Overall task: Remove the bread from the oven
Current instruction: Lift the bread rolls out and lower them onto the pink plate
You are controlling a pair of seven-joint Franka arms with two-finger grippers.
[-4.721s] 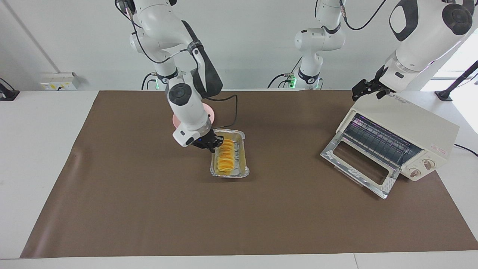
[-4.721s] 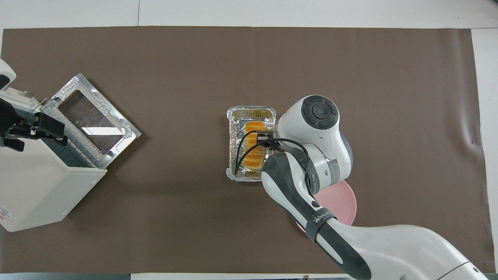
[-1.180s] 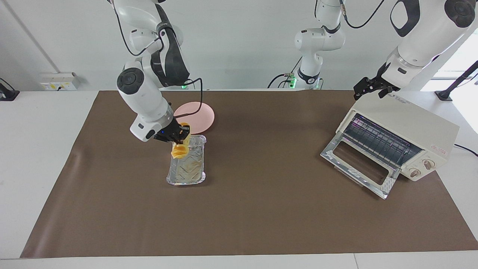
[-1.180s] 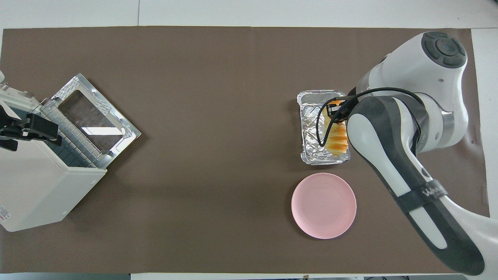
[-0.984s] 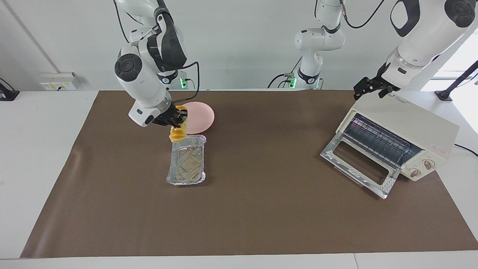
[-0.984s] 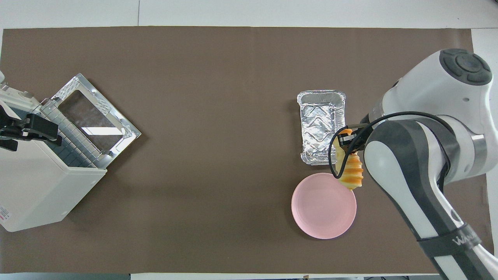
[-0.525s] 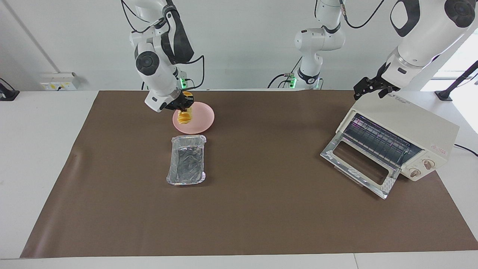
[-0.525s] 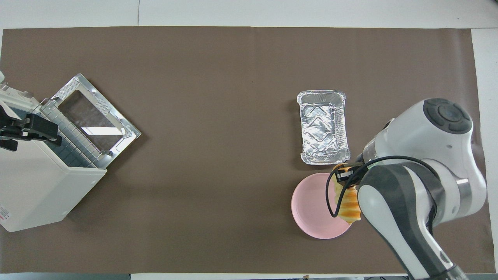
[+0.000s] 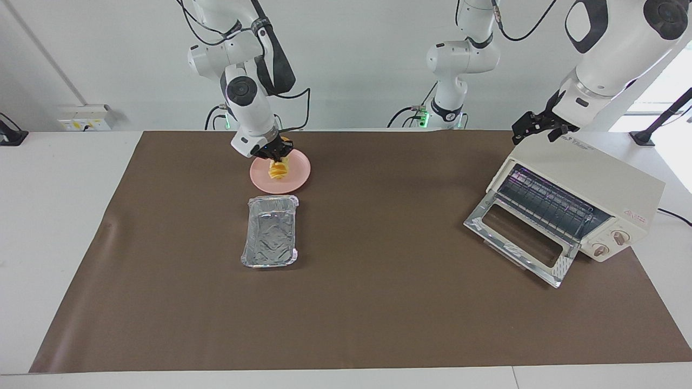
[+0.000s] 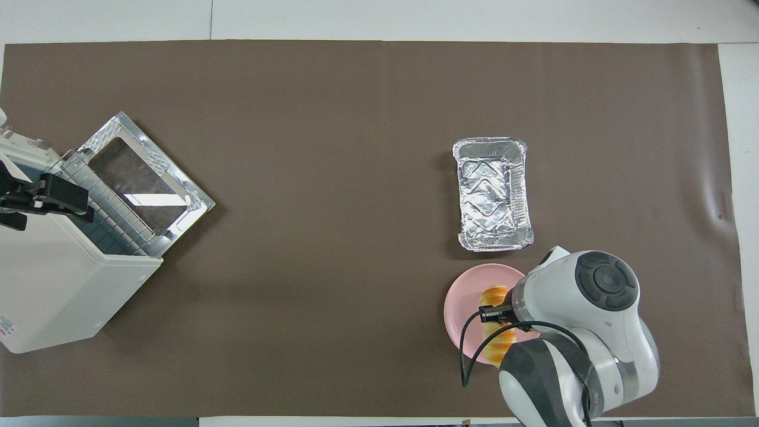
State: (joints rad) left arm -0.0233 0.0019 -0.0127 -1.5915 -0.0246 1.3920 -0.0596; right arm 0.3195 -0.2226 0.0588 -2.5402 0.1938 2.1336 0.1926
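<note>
The bread (image 9: 278, 170) is a golden ridged loaf that lies nearly flat in my right gripper (image 9: 277, 156), which is shut on it. It hangs over the round pink plate (image 9: 298, 175), its underside close to the plate's surface; I cannot tell whether it touches. In the overhead view the bread (image 10: 497, 345) shows under the right gripper (image 10: 493, 313) over the plate (image 10: 459, 311). The cream-white oven (image 9: 589, 186) stands at the left arm's end with its glass door (image 9: 519, 237) folded down and only the bare rack showing inside. My left gripper (image 9: 532, 129) waits at the oven's top edge.
An empty crinkled foil tray (image 9: 270, 232) lies on the brown mat just farther from the robots than the plate; it also shows in the overhead view (image 10: 492, 196). The oven (image 10: 53, 284) and its open door (image 10: 148, 184) take up the mat's corner at the left arm's end.
My right gripper lifted the bread out of the foil tray and carried it toward the robots, over the pink plate, then lowered it. The tray shifted toward the right arm's end earlier. The left arm stayed still.
</note>
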